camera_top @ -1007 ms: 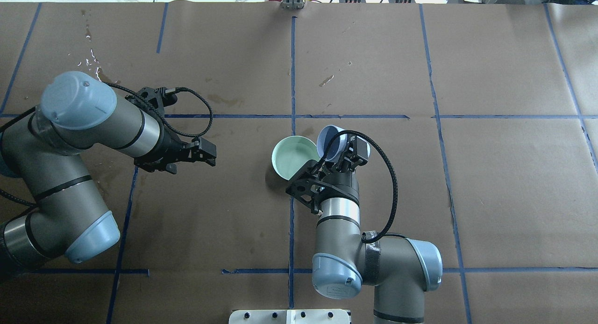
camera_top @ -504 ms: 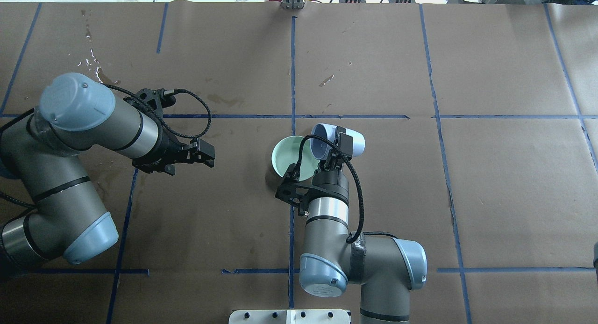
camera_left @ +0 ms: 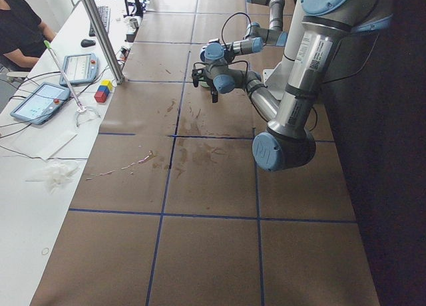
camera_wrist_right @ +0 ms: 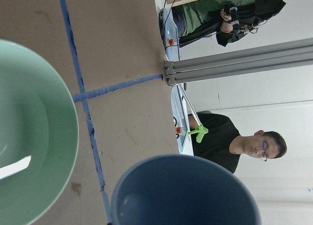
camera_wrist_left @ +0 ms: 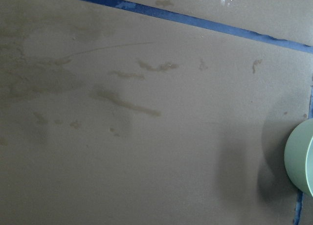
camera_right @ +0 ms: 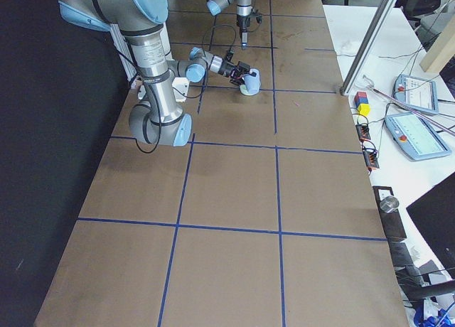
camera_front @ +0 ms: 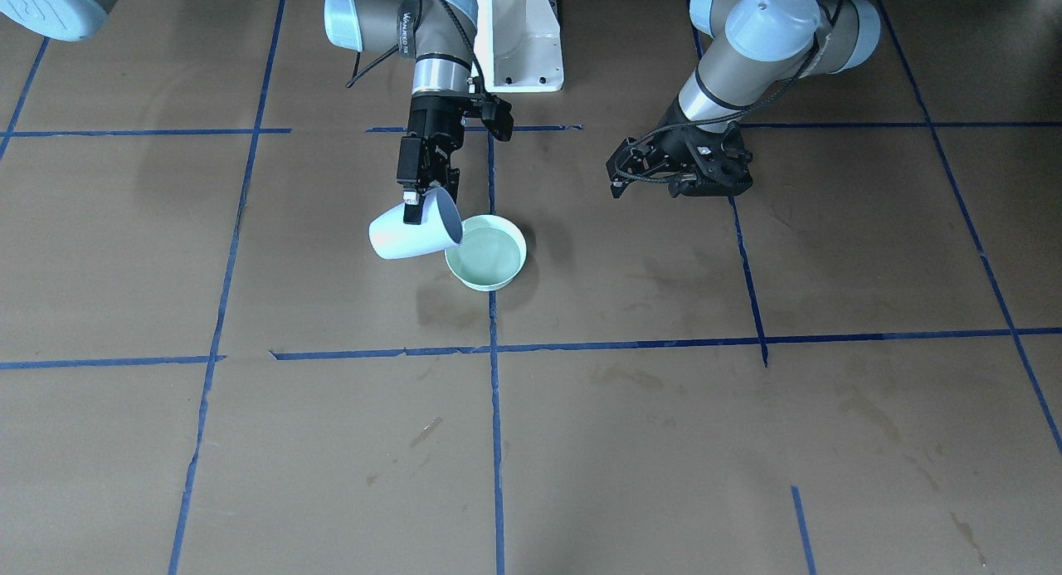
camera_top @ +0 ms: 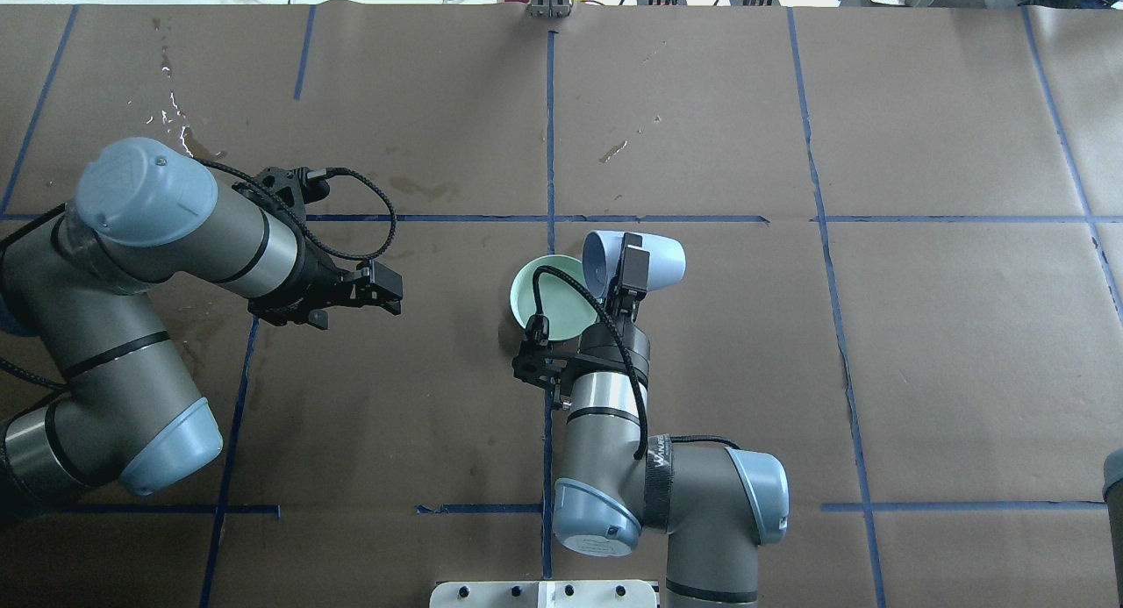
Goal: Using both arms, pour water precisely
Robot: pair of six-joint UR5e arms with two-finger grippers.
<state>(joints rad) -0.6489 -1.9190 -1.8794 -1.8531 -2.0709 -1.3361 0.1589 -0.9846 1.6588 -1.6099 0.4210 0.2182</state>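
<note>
Two arms work over the brown bench [camera_top: 921, 345], and most of the pour is still to come. Well to the left of the green bowl [camera_top: 519, 294] in the overhead view, and farther from the robot than it, bright droplets [camera_top: 171, 112] glint on the paper. Closer to the bowl, but apart from it on that same side, the left arm [camera_top: 167, 231] hovers with the left pincer [camera_top: 392, 290] aimed toward the bowl. Its fingers seem parted with nothing between them, and its wrist view shows only stained paper and the bowl's edge. In the bowl lies some water [camera_front: 491, 255], a pale greenish pool. Over the bowl's right rim the pale blue cup [camera_top: 662, 259] lies almost on its side, mouth toward the bowl, and the right pincer [camera_front: 412, 208] is set wide around the cup's body. No stream shows between cup and bowl, and the right wrist view looks into a cup with no water I can make out, but I judge the emptying not yet finished. What remains is to tip the cup further and pour, then right it and set it down. Behind the bowl, the right arm [camera_top: 605, 406] wears a black strap [camera_top: 656, 468] with white lettering, too small to read with confidence.
</note>
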